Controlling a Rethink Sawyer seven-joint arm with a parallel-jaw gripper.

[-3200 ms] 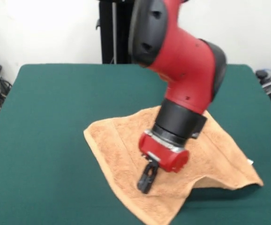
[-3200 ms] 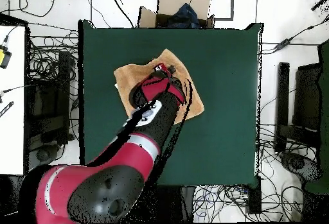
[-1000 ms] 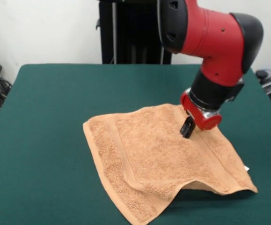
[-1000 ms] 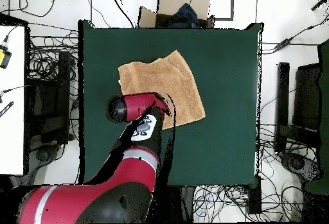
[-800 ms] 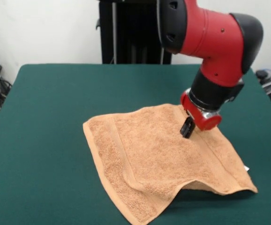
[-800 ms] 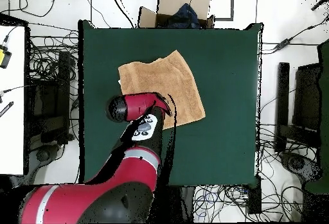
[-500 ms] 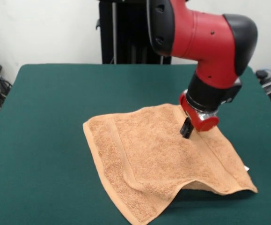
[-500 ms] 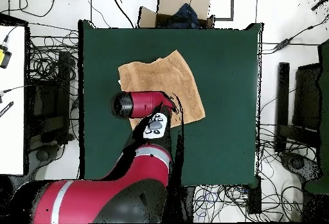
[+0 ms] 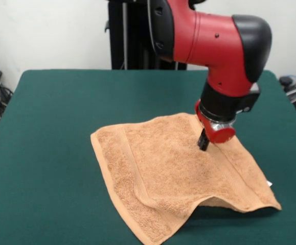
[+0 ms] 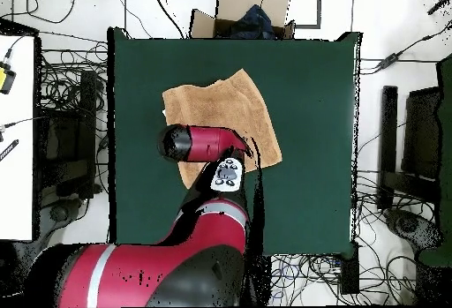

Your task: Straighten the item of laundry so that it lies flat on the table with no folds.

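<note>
The light orange-tan towel (image 9: 163,168) lies spread on the dark green table (image 9: 55,127), towards its near right part. A fold humps up along the towel's near edge (image 9: 188,204), with a shadow under it. My gripper (image 9: 203,143) hangs from the red and black arm, shut, its black tips at the towel's surface near the far right edge. It holds nothing that I can see. In the overhead view the towel (image 10: 225,106) lies left of the table's (image 10: 309,146) middle. The arm's wrist (image 10: 199,143) covers the towel's lower left part and hides the gripper.
The black pedestal (image 9: 132,35) stands behind the table's far edge. An open cardboard box (image 10: 240,18) sits beyond the table's top edge in the overhead view. Cables lie on the floor around the table. A white bench (image 10: 16,137) is at the left.
The gripper went from the towel's near middle to its far right edge. In the last second the arm swung slightly left above it while the tips stayed put. The towel has shifted slightly since the earliest pictures.
</note>
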